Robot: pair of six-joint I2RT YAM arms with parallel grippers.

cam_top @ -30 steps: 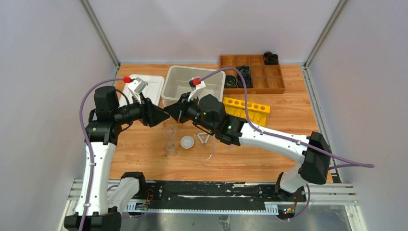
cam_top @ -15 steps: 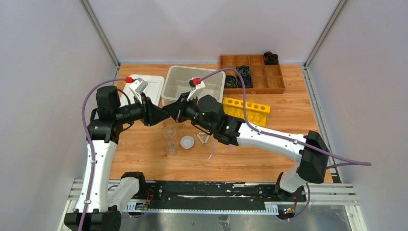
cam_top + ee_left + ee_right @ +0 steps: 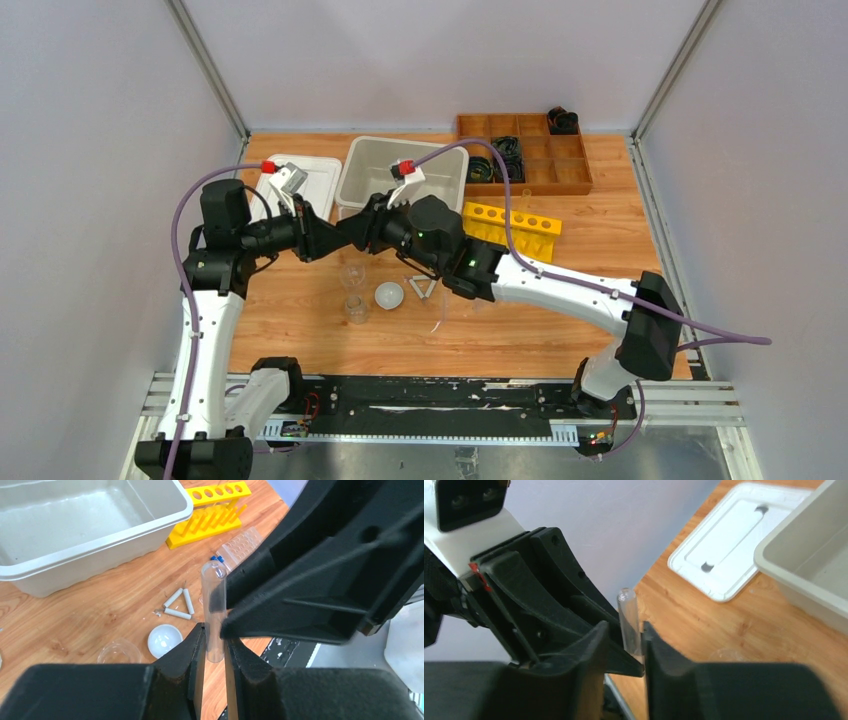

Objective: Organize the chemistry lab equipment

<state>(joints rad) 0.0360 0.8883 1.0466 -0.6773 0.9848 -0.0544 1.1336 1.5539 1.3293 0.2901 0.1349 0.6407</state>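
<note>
Left jaws are clenched on the clear tube (image 3: pixel 214 610); right jaws have slackened beside it. Both sets meet tip to tip in the air above the table (image 3: pixel 300 325).

The near rim of the grey bin (image 3: pixel 440 160) lies just behind that meeting point, and a white lid (image 3: pixel 320 175) lies left of the bin. To my right are the yellow rack (image 3: pixel 510 228) and, at the far edge, a wooden box (image 3: pixel 530 182) of compartments. Grey walls (image 3: pixel 100 150) close in on both sides, the left one near my left arm. Bare wood lies open at the near left and right of the rack.

On the wood below the jaws stand two beakers (image 3: pixel 355 308). The white dish (image 3: pixel 389 294) sits just beside them, with the white triangle frame (image 3: pixel 423 288) next to it.

The tube's near end is pinched between my left fingers (image 3: pixel 192 655). Its other end reaches between my right fingers (image 3: pixel 589 650), where the right wrist camera shows a slit on one side of the glass. From above, the tube is hidden by the jaws.
</note>
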